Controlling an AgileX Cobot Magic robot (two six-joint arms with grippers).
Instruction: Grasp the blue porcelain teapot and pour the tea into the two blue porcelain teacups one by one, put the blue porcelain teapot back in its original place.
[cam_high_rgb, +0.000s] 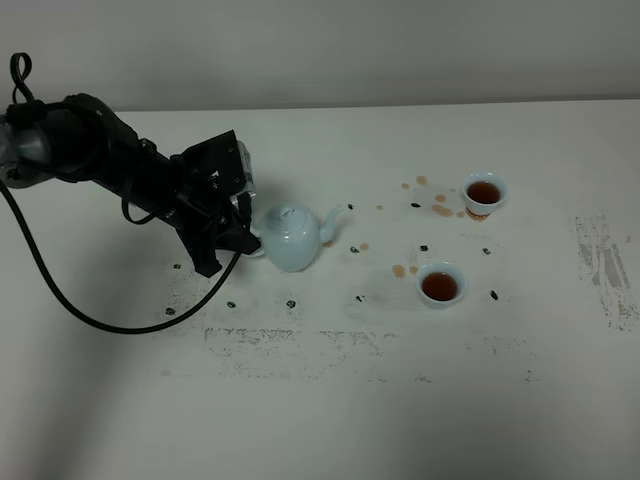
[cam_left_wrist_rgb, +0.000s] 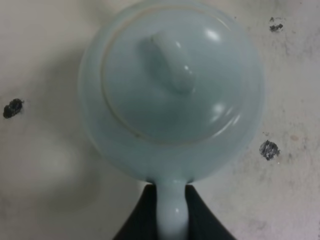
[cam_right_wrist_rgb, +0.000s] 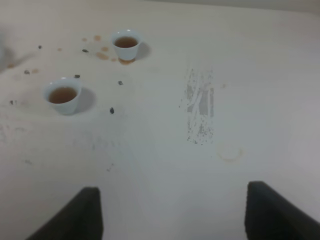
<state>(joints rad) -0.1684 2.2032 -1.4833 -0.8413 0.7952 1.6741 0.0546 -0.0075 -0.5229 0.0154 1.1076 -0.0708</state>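
Left wrist view: teapot blurred, handle cut off at 6 o'clock edge, spout hidden behind the body. Left gripper fingers cropped, only tips show. Right gripper fingers cropped at bottom edge. Overhead: right arm out of frame.

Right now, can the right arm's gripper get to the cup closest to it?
Probably yes. The right gripper is open, holding nothing, and only bare table lies between it and the nearer teacup. The teapot stands far off, at the left gripper.
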